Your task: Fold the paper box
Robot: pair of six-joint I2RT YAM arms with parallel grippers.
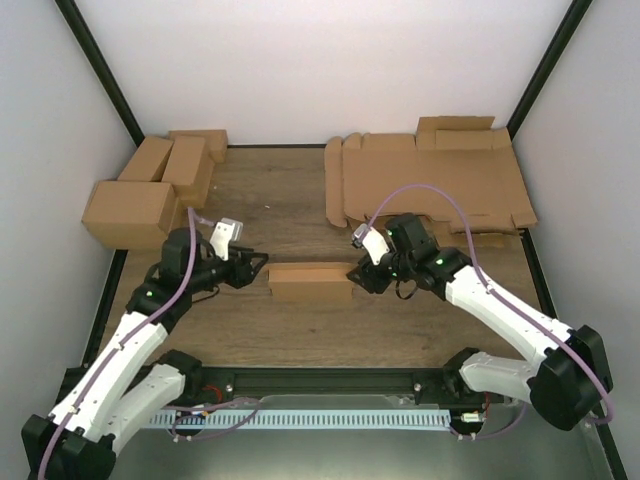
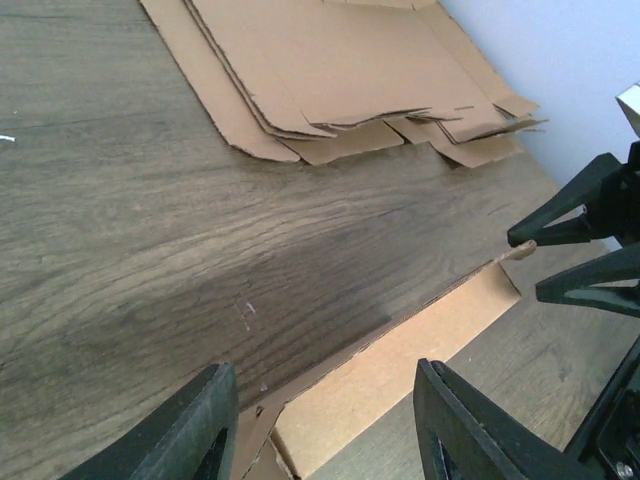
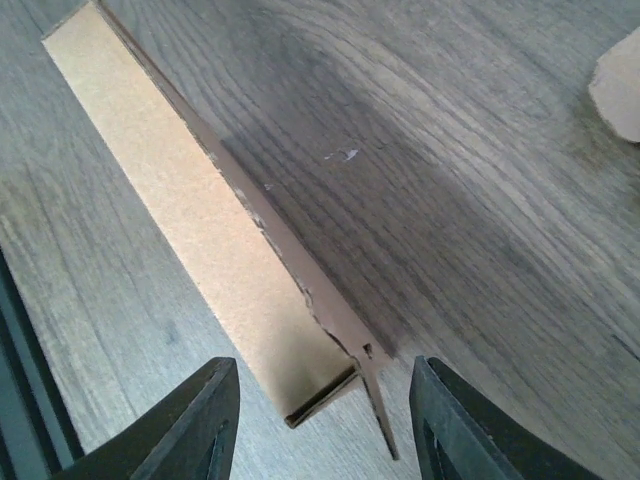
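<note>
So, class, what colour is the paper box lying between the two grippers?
Plain brown, unprinted cardboard; the paper box shows best in the top external view.

Both wrist views show the fingertips [image 2: 195, 430] near the bottom, and the left one loses the near end of the box [image 2: 390, 375], but it isn't pinched. The sheets [image 2: 330, 70] are cropped up top.

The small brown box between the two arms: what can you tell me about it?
The paper box is a long, low piece of plain brown cardboard, unprinted, lying flat on the wooden table midway between the arms. Its top face is smooth; a thin cardboard edge runs along one long side, with rough cut corners. The left gripper straddles one end, the right gripper the other; their fingers do not press it.
</note>
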